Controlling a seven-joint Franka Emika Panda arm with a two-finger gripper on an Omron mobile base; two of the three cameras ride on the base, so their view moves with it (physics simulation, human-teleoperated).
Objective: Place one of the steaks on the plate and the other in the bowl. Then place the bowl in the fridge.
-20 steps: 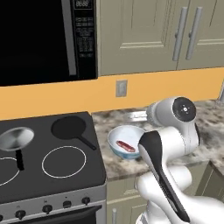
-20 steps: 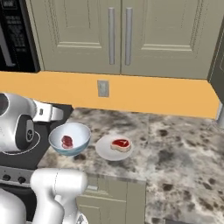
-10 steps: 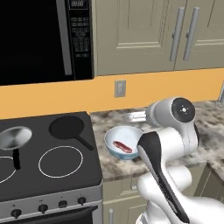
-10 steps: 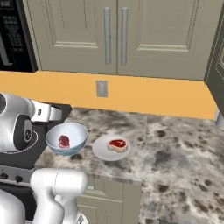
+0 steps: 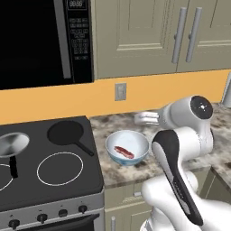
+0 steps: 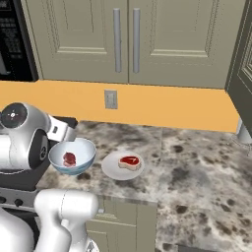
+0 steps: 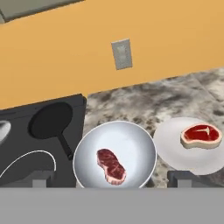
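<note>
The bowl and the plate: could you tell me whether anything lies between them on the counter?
Nothing does: in the hand view the bowl and plate sit side by side, nearly touching.

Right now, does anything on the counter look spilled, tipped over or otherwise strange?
Nothing stands out. One steak lies in the upright bowl, the other steak lies flat on the plate, and both dishes sit level on the counter.
</note>
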